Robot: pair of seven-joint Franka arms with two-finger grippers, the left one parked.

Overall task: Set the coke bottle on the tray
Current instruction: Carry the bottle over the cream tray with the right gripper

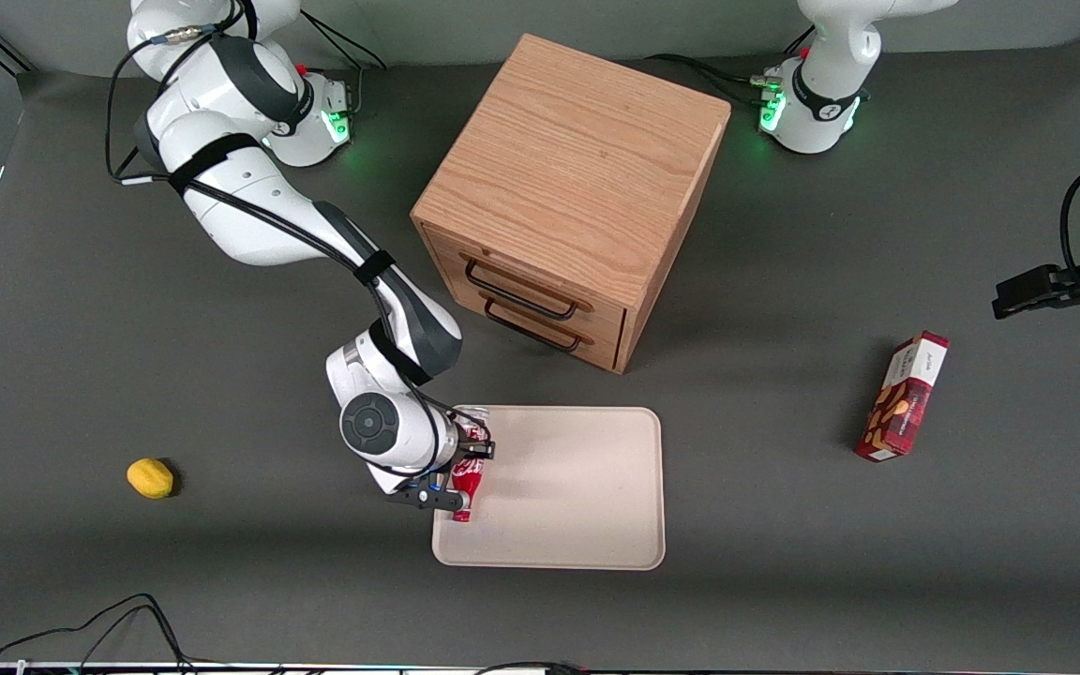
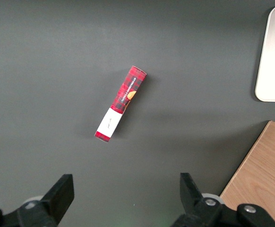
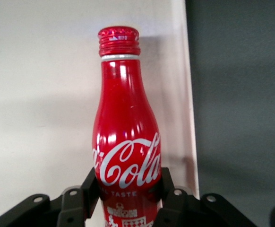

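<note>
The coke bottle [image 1: 468, 480] is a slim red bottle with white script logo and a red cap. My right gripper [image 1: 461, 473] is shut on its body and holds it lying over the edge of the beige tray [image 1: 577, 497] nearest the working arm, cap pointing toward the front camera. In the right wrist view the bottle [image 3: 125, 142] sits between the two black fingers [image 3: 91, 189], gripper [image 3: 127, 191], with the tray [image 3: 38, 94] beneath it and the tray's rim beside the bottle. I cannot tell if the bottle touches the tray.
A wooden two-drawer cabinet [image 1: 568, 197] stands farther from the front camera than the tray. A yellow lemon [image 1: 150, 478] lies toward the working arm's end of the table. A red snack box [image 1: 904, 396] lies toward the parked arm's end; it also shows in the left wrist view [image 2: 121, 103].
</note>
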